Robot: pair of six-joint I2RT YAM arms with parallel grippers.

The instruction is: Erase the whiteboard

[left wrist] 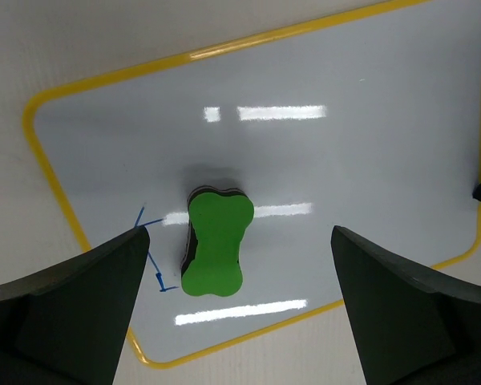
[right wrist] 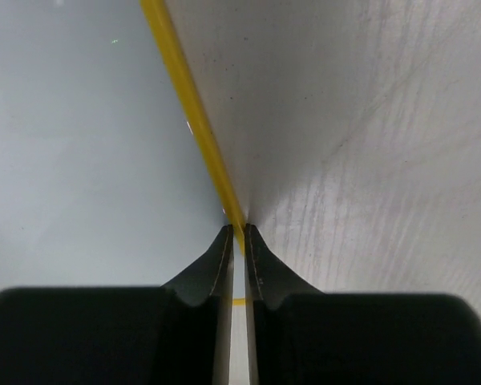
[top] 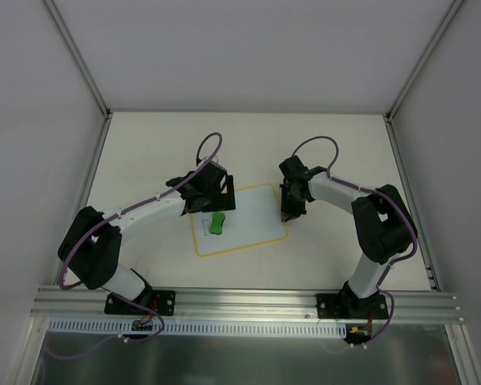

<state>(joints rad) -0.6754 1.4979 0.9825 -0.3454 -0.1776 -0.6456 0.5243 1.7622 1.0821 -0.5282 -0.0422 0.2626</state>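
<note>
The whiteboard point(top: 252, 210), white with a yellow border, lies flat on the table. A green bone-shaped eraser point(top: 217, 223) rests on its left part. Short blue pen lines point(left wrist: 148, 241) remain beside the eraser. My left gripper point(top: 206, 195) is open and empty, hovering above the board's left part. In the left wrist view the eraser point(left wrist: 216, 245) lies on the board point(left wrist: 345, 152) between and beyond my open left gripper point(left wrist: 239, 234). My right gripper point(top: 289, 212) is shut, its tips on the board's right edge. In the right wrist view the tips point(right wrist: 237, 230) meet the yellow border point(right wrist: 188, 112).
The white table point(top: 337, 152) is enclosed by grey walls with metal posts at the back corners. An aluminium rail point(top: 248, 301) with both arm bases runs along the near edge.
</note>
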